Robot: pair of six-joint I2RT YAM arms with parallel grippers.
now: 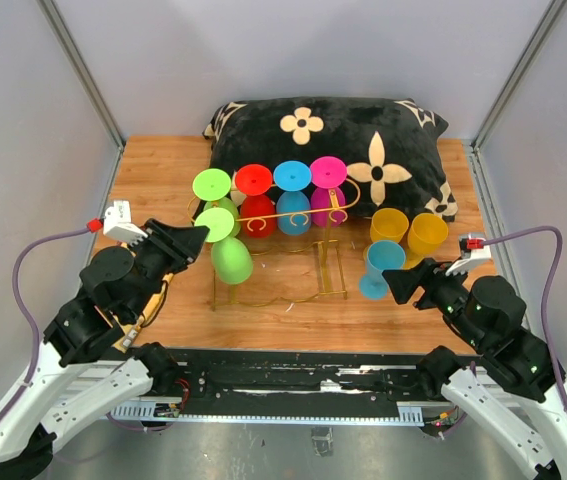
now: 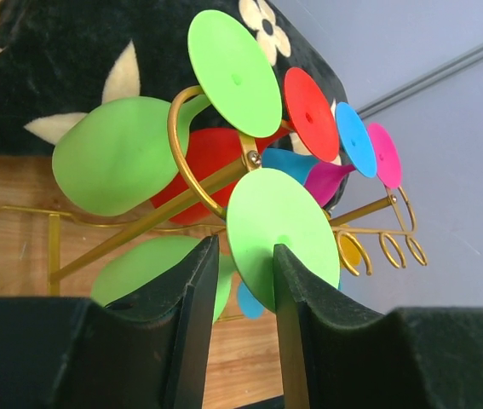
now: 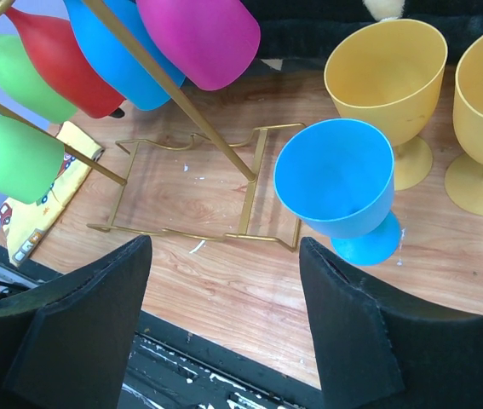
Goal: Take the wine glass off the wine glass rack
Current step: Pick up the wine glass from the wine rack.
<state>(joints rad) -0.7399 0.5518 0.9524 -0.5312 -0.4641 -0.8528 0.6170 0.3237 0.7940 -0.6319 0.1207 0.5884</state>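
Top external: the lime-green wine glass hangs inverted at the front left of the gold wine glass rack. The left gripper is at its foot.

Left wrist: jaws narrowly parted. The foot's edge lies between the fingers, with a gap beside one.

Right wrist: the right gripper is wide and empty, facing an upright blue goblet.
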